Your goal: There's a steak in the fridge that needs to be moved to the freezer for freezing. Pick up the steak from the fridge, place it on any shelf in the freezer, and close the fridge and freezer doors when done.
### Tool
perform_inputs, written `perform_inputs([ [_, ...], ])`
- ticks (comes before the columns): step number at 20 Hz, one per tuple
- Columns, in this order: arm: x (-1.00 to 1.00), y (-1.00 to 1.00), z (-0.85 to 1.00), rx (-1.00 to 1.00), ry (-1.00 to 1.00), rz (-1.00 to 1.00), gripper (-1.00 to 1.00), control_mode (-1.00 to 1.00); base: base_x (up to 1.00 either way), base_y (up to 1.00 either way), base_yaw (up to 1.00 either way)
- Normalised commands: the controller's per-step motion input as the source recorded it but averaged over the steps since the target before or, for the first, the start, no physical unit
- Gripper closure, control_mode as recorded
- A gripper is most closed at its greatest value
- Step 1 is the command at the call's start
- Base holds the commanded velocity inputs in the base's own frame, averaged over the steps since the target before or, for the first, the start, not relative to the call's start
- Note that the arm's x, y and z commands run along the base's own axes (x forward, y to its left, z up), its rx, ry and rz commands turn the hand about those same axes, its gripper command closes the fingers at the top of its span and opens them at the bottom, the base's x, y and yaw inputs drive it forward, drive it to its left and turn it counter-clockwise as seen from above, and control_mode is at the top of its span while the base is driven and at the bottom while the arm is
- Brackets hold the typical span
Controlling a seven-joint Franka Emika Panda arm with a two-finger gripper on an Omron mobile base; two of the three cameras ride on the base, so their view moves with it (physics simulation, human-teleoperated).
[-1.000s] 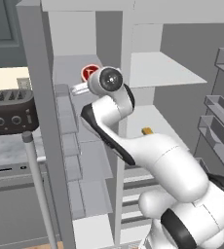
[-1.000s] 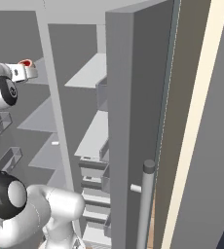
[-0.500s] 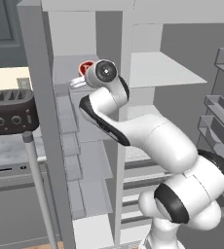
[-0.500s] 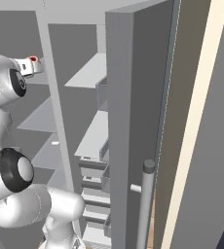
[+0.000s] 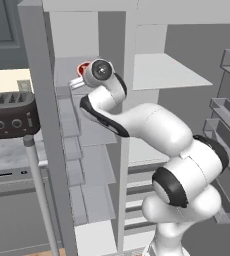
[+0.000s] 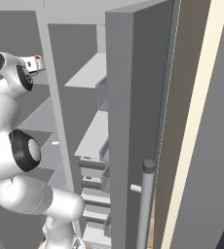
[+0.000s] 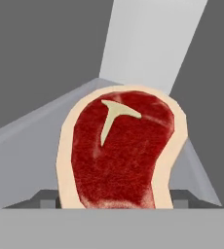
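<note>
Steak [image 7: 121, 153] is what we are carrying right now: in the hand view the red slab with its tan rim and pale T-shaped mark is standing upright, its lower edge dropping between the two dark fingertips [image 7: 45, 199] showing at either side of it. Our gripper [image 5: 81, 79] is clamped on the steak [image 5: 83, 67], and from the left base view we are seeing the red piece poking out just past the hand, up at the topmost shelf level of the freezer [image 5: 72, 150], the narrow compartment with the thin grey shelves. We are holding it above that shelf, and we cannot tell whether it is touching. From the right base view we are reaching left, the steak [image 6: 37, 59] at the hand's end. Both doors [image 6: 133, 136] are standing open, and the fridge [image 5: 162, 75] beside us is showing its white shelves.
</note>
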Motion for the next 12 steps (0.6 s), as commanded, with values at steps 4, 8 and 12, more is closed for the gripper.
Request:
perform_inputs([
  [4,0.18,0.19,-0.21,-0.06,0.03,0.00,1.00,-1.00,0.00,0.00,0.00],
  [8,0.26,0.09,-0.10,-0.02,0.00,0.00,1.00,-1.00,0.00,0.00,0.00],
  [12,0.31,0.02,-0.16,0.00,0.10,0.00,1.00,-1.00,0.00,0.00,0.00],
])
